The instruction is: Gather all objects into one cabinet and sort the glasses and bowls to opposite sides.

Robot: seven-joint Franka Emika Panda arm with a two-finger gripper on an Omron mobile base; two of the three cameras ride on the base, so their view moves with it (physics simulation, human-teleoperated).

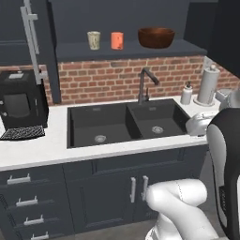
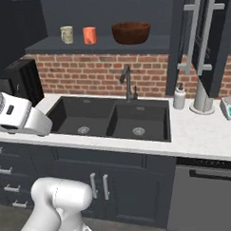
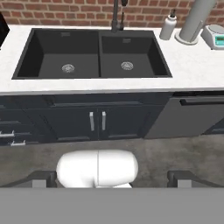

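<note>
The claw shows in the hand view as two dark finger tips at the bottom edge, one near 7 o'clock and one near 5 o'clock, standing wide apart with nothing between them and touching nothing.

On the open shelf of the dark slate-blue cabinet above the sink, three of the task's things stand in a row. In the left base view the beige speckled tumbler is at about 11 o'clock, the orange tumbler just beside it toward 12 o'clock, and the wide reddish-brown bowl further along toward 1 o'clock, apart from both tumblers. All three stand upright. The right base view shows the same row, from beige tumbler through orange tumbler to bowl.

The left base view shows a black coffee machine on the counter at 9 o'clock, under an open cabinet door with a long grey bar handle. The right base view instead shows an open door with bar handles at 2 o'clock, and a small scale at 3 o'clock.

The hand view looks down on the double black sink, the tap at 12 o'clock, the soap bottle and the paper-towel roll toward 1 o'clock, and the low cupboard doors below.
</note>
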